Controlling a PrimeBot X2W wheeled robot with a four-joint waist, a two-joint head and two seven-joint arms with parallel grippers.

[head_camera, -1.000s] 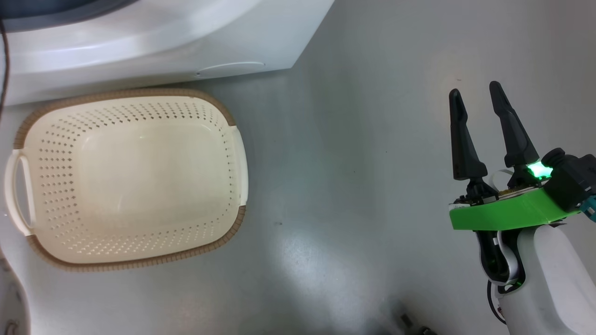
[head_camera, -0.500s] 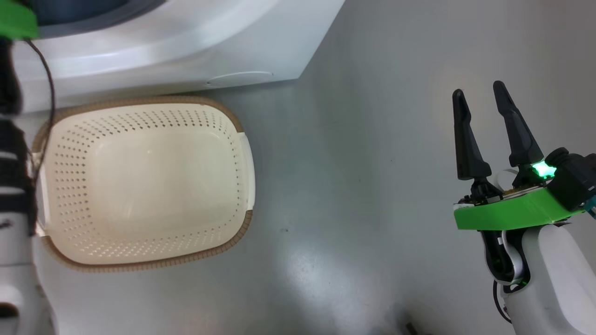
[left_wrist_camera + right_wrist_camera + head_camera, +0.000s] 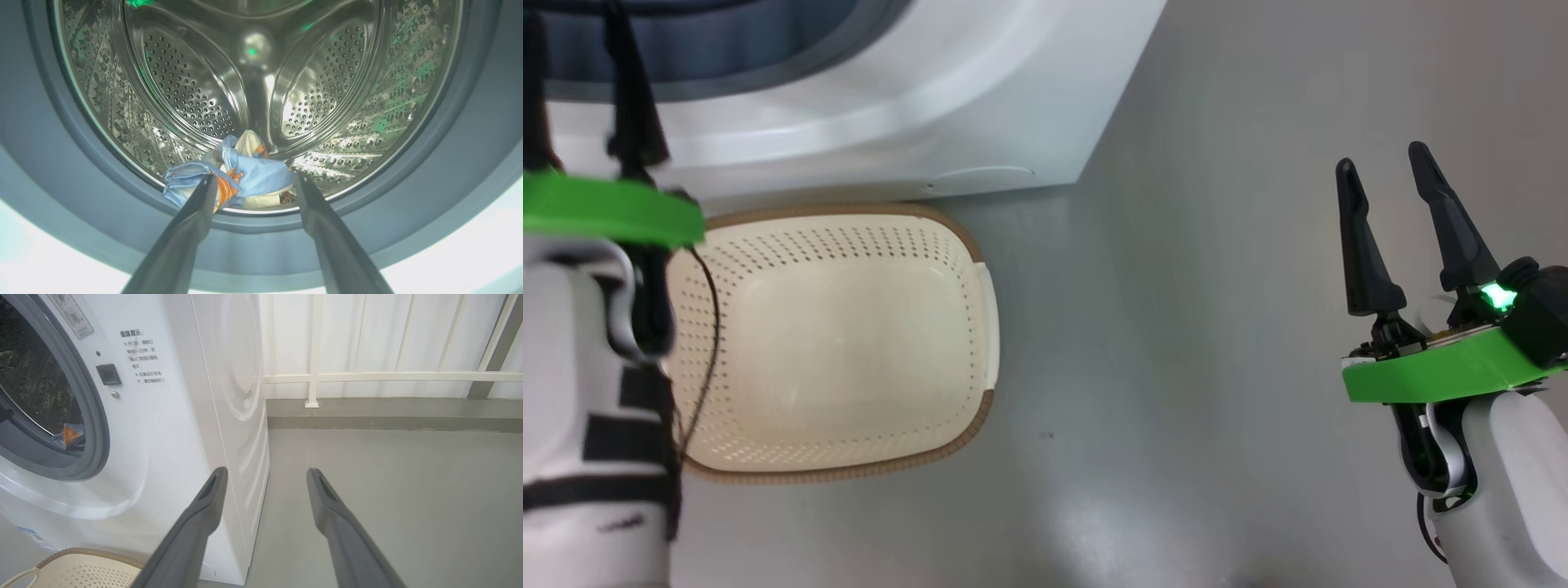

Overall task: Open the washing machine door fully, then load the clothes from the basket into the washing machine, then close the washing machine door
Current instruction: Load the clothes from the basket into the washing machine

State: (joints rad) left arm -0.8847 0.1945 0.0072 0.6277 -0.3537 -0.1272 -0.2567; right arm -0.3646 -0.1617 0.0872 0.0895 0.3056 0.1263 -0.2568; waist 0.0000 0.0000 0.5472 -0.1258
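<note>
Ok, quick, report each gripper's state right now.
Left gripper: open, holding nothing, facing the clothes in the drum.
Right gripper: open, holding nothing, above the floor.

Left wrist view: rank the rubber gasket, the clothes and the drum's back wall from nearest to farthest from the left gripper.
1. The gasket: its lower arc lies beneath the fingertips of the left gripper.
2. The clothes: bunched at the drum's front lip, just beyond the tips.
3. The drum's back wall: deep inside, at the top of the view.
</note>
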